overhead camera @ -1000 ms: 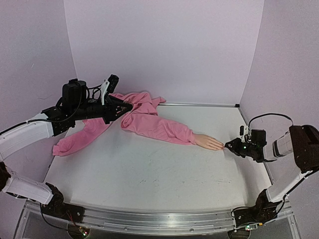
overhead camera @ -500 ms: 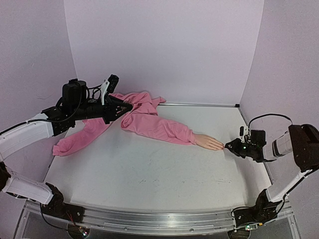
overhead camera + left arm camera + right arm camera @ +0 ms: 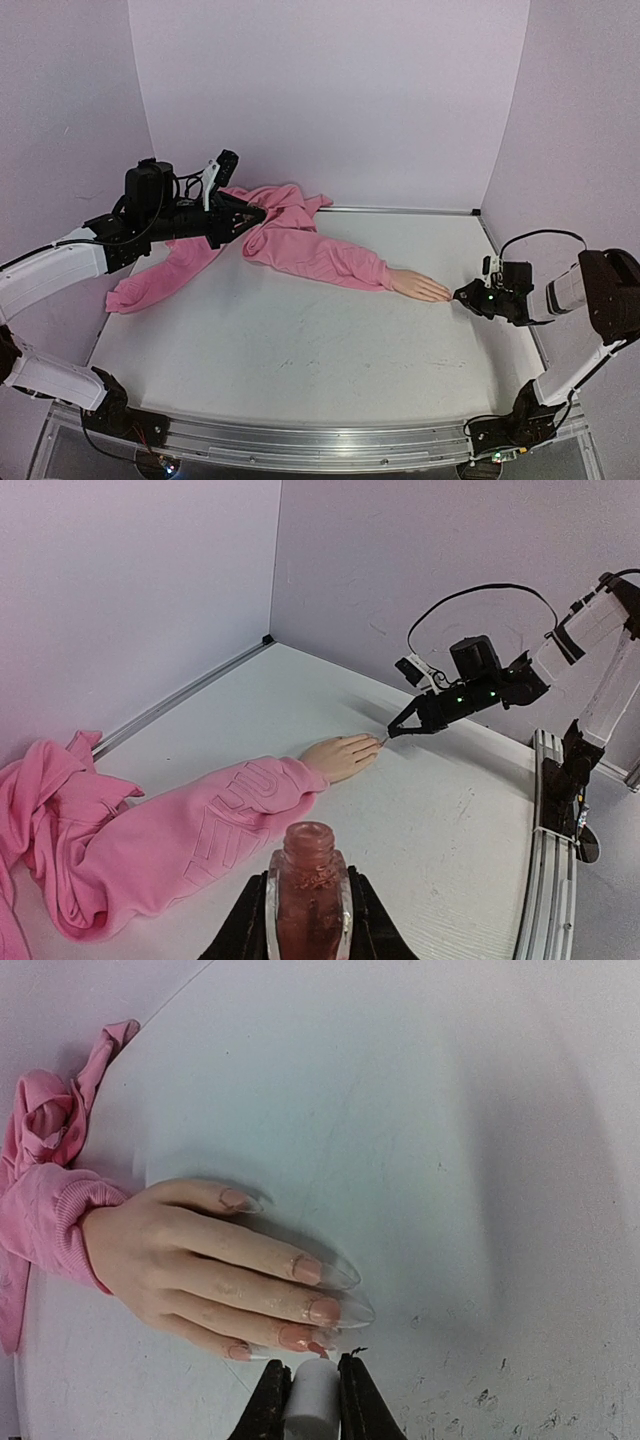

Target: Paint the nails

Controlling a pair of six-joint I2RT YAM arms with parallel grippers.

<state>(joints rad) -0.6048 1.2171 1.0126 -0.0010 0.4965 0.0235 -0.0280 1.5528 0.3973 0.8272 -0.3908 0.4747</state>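
The nails (image 3: 322, 1310) belong to a small peach mannequin hand (image 3: 180, 1260) that lies palm down on the table (image 3: 300, 350), right of its middle. Its pink sleeve (image 3: 320, 258) runs off to the far left and its fingertips point at the right arm. The step in hand looks like the painting itself. The right claw (image 3: 314, 1385) is clamped on a white cap (image 3: 314, 1405), and from that cap a short reddish brush tip (image 3: 318, 1348) reaches the long nail of one of the fingers nearest the wrist camera, touching it or just beside it; I cannot tell which. Several nails show pinkish colour near the base while their long tips are clear, and the nail on the farthest finger has pinkish colour near its base too, so I judge the job partly done. The left claw (image 3: 308, 915) is shut around an uncapped bottle (image 3: 308, 865) of pinkish polish, mouth up in its wrist view, held over the bunched cloth well apart from the hand. The next move calls, I think, for a light, short stroke from base to tip, low enough to wet the nail without smearing the skin or the table. After that the brush probably needs to shift sideways to a barer nail, or go to the bottle for more polish.
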